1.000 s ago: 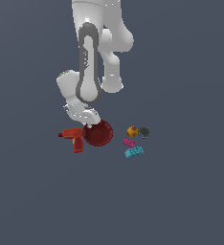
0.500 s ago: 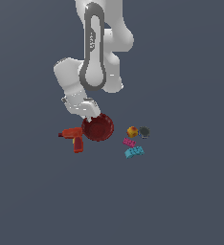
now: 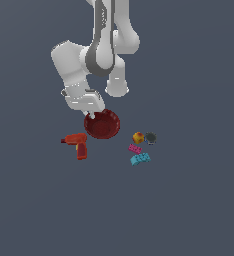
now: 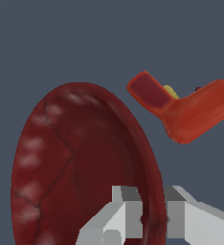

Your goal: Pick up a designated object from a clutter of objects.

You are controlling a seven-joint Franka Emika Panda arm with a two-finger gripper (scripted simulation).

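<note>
The dark red bowl (image 3: 102, 124) hangs from the gripper (image 3: 92, 115), tilted so its ribbed inside faces outward, near the middle of the grey bench (image 3: 199, 200). It looks raised off the surface, though with no shadow to go by I judge that from its tilt rather than from a seen gap.

In the wrist view the gripper (image 4: 153, 219) has its two grey fingers (image 4: 128, 210) drawn narrow on the bowl (image 4: 80, 162), one inside the wall and one outside, with the rim pinched between them. So the claw is clamped on the bowl's rim, on the side nearest the arm.

The rest of the clutter lies untouched on the bench. The red-orange toy drill (image 3: 78, 145) sits just beside the bowl toward the exterior view's left, apart from it (in the wrist view the drill (image 4: 190, 112) shows beyond the rim). Toward the exterior view's right, near one another, are the yellow-red cube (image 3: 138, 137), the small dark grey cup (image 3: 150, 138), the pink studded brick (image 3: 135, 148) and the cyan studded brick (image 3: 140, 159).

As for progress, the reach and the grasp look done and the lift appears under way. What seems left is to carry the bowl clear of the other pieces. A rim pinch on the largest object could let it swing or slip.
</note>
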